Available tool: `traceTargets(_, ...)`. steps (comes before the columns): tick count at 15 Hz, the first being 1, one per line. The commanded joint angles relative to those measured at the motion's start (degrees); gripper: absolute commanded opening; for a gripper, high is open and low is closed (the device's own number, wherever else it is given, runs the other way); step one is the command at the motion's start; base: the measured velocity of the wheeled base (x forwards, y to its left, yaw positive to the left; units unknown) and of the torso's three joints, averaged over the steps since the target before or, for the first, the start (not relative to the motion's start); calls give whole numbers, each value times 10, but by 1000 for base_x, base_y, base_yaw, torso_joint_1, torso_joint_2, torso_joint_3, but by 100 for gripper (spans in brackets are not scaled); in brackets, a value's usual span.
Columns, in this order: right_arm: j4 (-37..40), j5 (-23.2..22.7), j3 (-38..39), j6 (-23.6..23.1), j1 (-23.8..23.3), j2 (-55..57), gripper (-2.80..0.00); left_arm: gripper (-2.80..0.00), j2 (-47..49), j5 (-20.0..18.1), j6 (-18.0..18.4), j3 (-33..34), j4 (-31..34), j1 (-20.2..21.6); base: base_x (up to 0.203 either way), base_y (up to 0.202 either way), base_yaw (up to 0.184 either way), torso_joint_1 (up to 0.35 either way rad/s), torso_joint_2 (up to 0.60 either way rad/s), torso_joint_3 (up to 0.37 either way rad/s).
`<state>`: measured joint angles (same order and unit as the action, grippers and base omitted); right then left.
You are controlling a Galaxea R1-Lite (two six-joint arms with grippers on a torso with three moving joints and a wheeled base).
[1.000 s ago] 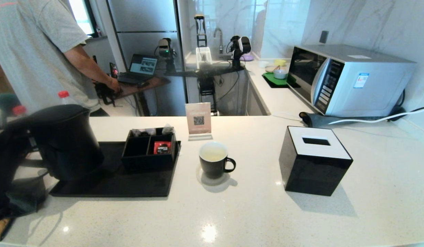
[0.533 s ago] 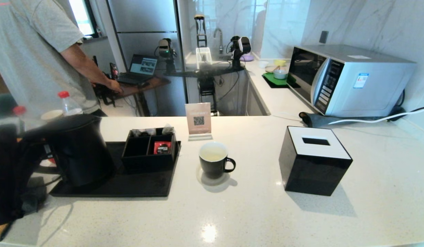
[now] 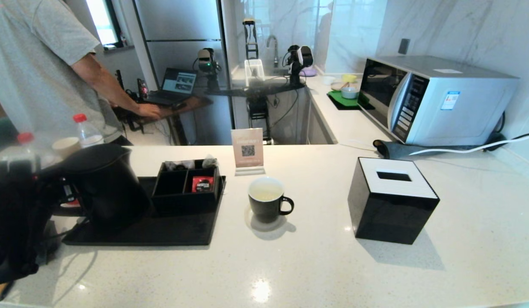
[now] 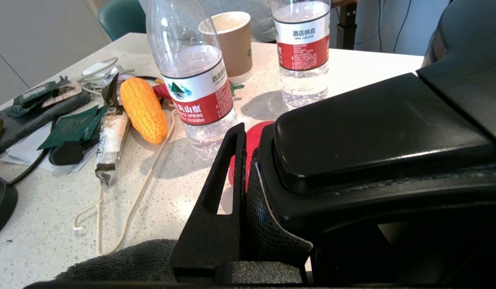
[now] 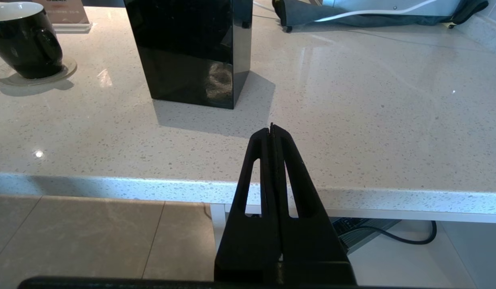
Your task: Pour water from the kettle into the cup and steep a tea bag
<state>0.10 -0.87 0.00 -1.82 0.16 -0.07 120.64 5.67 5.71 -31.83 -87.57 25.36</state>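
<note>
I have brought the kettle (image 3: pixel 106 184) down onto the tray (image 3: pixel 170 231); the left tool (image 4: pixel 248 188) stays clamped on its handle. The cup (image 3: pixel 266 201) holds water, so pouring looks done. The right tool (image 5: pixel 272 132) is parked, pressed together, empty.

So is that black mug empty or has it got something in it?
Not empty: the cup holds pale yellowish liquid against its white inside, below the rim.

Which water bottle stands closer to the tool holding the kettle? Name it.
The bottle with the mountain logo on its red label, right beside the left tool and in front of the corn. The other bottle stands farther back, near the paper cup.
</note>
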Motion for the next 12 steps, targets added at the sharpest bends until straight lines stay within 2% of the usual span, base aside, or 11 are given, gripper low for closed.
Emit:
traceTargets(1, 0, 0, 0, 0, 0, 1, -280, -280, 11, 0, 2, 0, -24, -1, 0, 0, 0, 0, 0, 0)
traceTargets(8, 0, 0, 0, 0, 0, 1, -280, -280, 7, 1, 2, 2, -24, -2, 0, 0, 0, 0, 0, 0)
traceTargets(9, 0, 0, 0, 0, 0, 1, -280, 0, 6, 1, 2, 3, -24, -2, 0, 0, 0, 0, 0, 0)
traceTargets(12, 0, 0, 0, 0, 0, 1, -280, 0, 0, 1, 2, 26, -24, -3, 0, 0, 0, 0, 0, 0)
